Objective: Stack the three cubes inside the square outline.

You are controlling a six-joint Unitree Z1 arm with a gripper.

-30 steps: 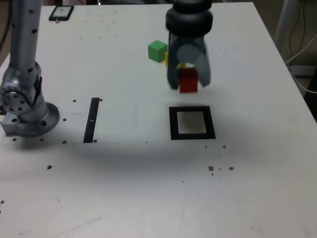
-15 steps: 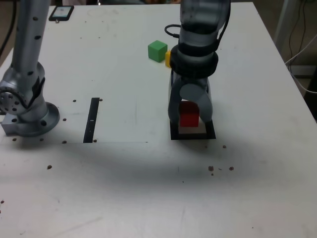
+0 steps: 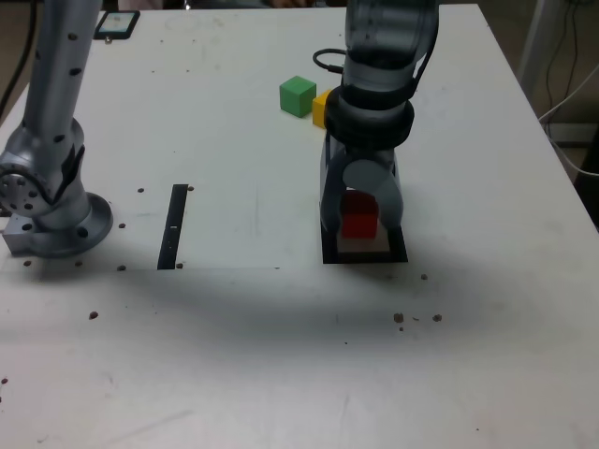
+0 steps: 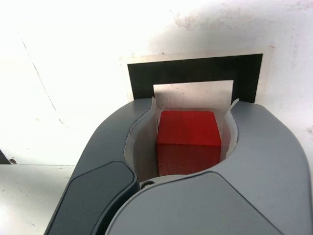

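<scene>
Lowered since a second ago, the gripper (image 3: 360, 223) now holds the red cube (image 3: 358, 217) over the square outline (image 3: 364, 253).
Clamped between grey curved jaws, the matte cube sits squarely aligned with the flat black frame's pale centre; green cube (image 3: 298, 95) and yellow cube (image 3: 323, 108) lie well beyond the frame, near each other.

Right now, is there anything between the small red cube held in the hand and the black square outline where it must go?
Nothing visible is in the way. The hand holds the small matte red cube directly over the pale centre of the flat black square outline, which appears bare.
</scene>
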